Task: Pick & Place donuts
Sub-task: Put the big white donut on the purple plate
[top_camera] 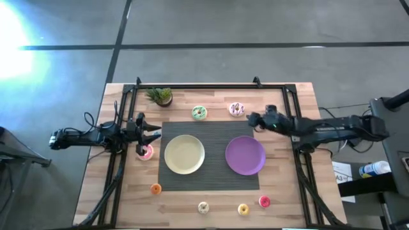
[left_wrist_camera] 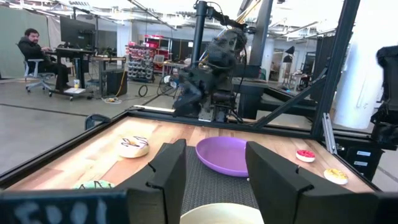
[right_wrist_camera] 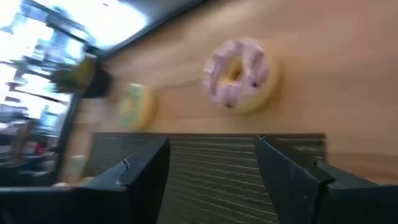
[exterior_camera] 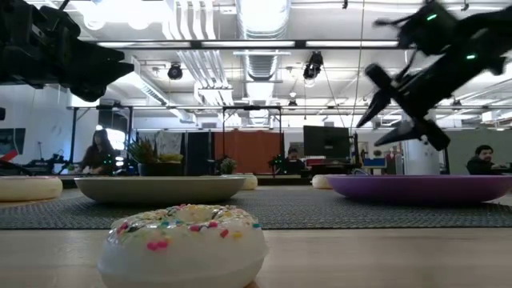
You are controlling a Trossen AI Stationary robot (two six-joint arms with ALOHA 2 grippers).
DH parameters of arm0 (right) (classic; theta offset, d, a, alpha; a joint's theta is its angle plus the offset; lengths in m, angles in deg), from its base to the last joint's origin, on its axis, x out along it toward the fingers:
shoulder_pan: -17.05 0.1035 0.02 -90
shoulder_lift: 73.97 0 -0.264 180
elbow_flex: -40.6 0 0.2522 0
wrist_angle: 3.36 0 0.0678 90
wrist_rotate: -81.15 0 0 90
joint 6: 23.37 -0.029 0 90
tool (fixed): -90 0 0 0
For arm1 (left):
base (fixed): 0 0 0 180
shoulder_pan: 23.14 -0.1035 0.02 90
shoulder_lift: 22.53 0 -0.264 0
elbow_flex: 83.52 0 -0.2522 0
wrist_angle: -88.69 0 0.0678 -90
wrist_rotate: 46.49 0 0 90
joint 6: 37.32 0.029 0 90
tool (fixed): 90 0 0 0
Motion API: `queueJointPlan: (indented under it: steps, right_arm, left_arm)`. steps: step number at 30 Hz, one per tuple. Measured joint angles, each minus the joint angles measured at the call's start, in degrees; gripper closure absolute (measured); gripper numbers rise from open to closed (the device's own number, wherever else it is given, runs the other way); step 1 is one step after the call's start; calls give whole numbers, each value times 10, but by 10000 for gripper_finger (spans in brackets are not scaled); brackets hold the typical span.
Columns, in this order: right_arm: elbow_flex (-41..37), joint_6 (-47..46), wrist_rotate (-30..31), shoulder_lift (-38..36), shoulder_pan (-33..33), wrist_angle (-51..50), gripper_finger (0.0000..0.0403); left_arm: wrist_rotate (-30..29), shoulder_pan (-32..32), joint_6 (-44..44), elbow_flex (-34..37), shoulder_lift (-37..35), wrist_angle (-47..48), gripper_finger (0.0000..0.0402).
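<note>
Right gripper (top_camera: 251, 119) — at the table's 1 o'clock, just beside the white-pink donut (top_camera: 237, 109), above the grey mat's (top_camera: 211, 180) far right corner; fingers (right_wrist_camera: 144, 171) apart, nothing between them.
Left gripper (top_camera: 155, 134) — at 9 o'clock, fingers (left_wrist_camera: 169, 174) apart and empty, the pink donut (top_camera: 146, 152) lying close under the arm.

Donuts — all seven on the wood, none on a plate: green donut (top_camera: 199, 113) at 12; white-pink at 1; pink at 9; orange donut (top_camera: 156, 188) at 7; cream donut (top_camera: 203, 207), yellow donut (top_camera: 243, 208) and red donut (top_camera: 264, 202) along the near edge, 6 to 5. Yellow plate (top_camera: 185, 154) and purple plate (top_camera: 245, 155) sit on the mat, bare.

Risks, as judged:
- The right fingers look offset from the white-pink donut; a descent here could clip its rim and roll it toward the frame rail.
- Gripped across the ring instead of through the hole, the donut might squirt out.
- The left arm could sweep the pink donut, which its own camera does not show.

Hard to make out:
- The right wrist view is smeared; the plant (top_camera: 159, 96) and green donut are blurs.
- The low view shows neither gripper's height over the table plainly.
- The pink donut is partly covered by the left arm from above.
</note>
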Motion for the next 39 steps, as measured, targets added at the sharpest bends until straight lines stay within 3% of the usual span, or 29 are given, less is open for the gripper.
queueJointPlan:
  steps: [7,11,18,24,28,34,39]
  right_arm:
    - [104,146,-223,145,-200,-29,175]
    - [177,238,-283,224,-253,-74,175]
    - [294,372,-278,344,-256,-204,151]
    - [351,400,-257,401,-259,-232,104]
    - [372,414,-257,431,-260,-253,95]
    - [384,434,-256,467,-261,-264,121]
    - [391,449,-246,470,-263,-265,185]
  left_arm:
    - [0,0,0,0,0,0,262]
    - [0,0,0,0,0,0,262]
    - [0,0,0,0,0,0,262]
    - [0,0,0,0,0,0,262]
    - [0,0,0,0,0,0,262]
    - [0,0,0,0,0,0,262]
    - [0,0,0,0,0,0,262]
